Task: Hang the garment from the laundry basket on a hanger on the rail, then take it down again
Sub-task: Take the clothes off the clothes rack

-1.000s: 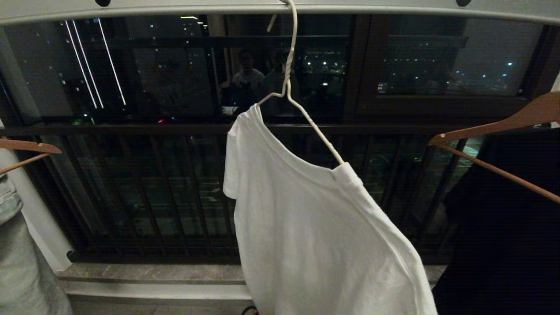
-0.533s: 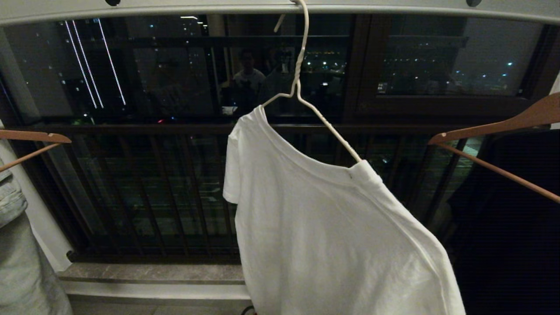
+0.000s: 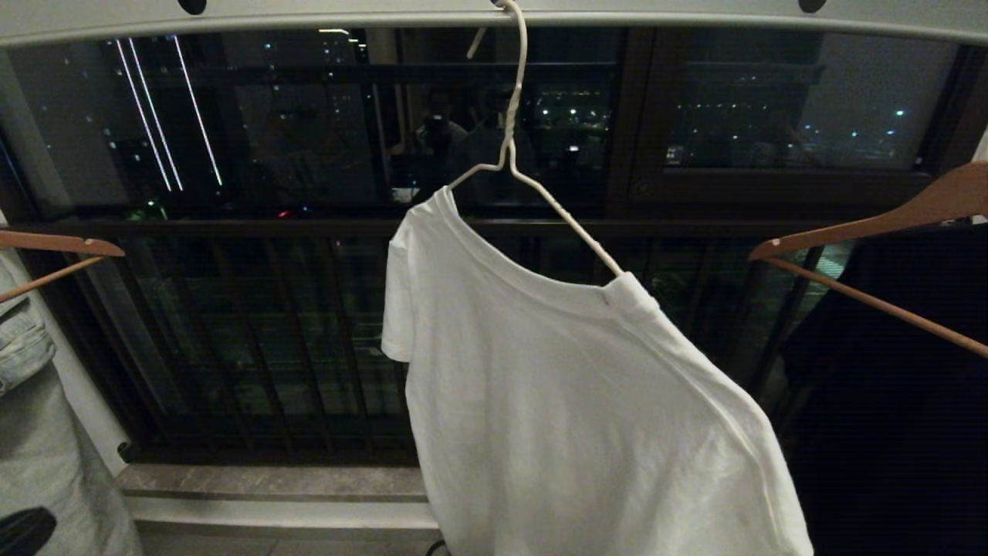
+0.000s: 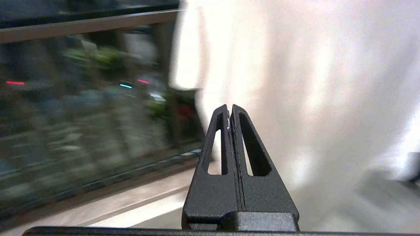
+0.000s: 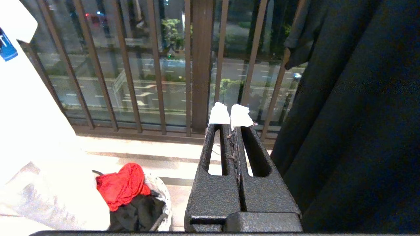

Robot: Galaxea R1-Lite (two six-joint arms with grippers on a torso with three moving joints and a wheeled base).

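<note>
Garment [image 3: 571, 401] hung on hanger [image 3: 532, 185], frame centre, hooked over rail [image 3: 695, 19] at top edge. Take-down remained. Left gripper [image 4: 229, 109], right gripper [image 5: 233, 129]: fingers together, empty.

The right tool [image 5: 229, 114], fingers pressed together, faces the balcony railing [image 5: 200, 65] above the laundry basket [image 5: 162, 200].

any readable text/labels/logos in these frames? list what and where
No legible text in any view.
White T-shirt: a blue printed patch shows at the edge of the right wrist view, with white marks on it that cannot be read.
Hanger, rail, laundry basket: no lettering visible.
</note>
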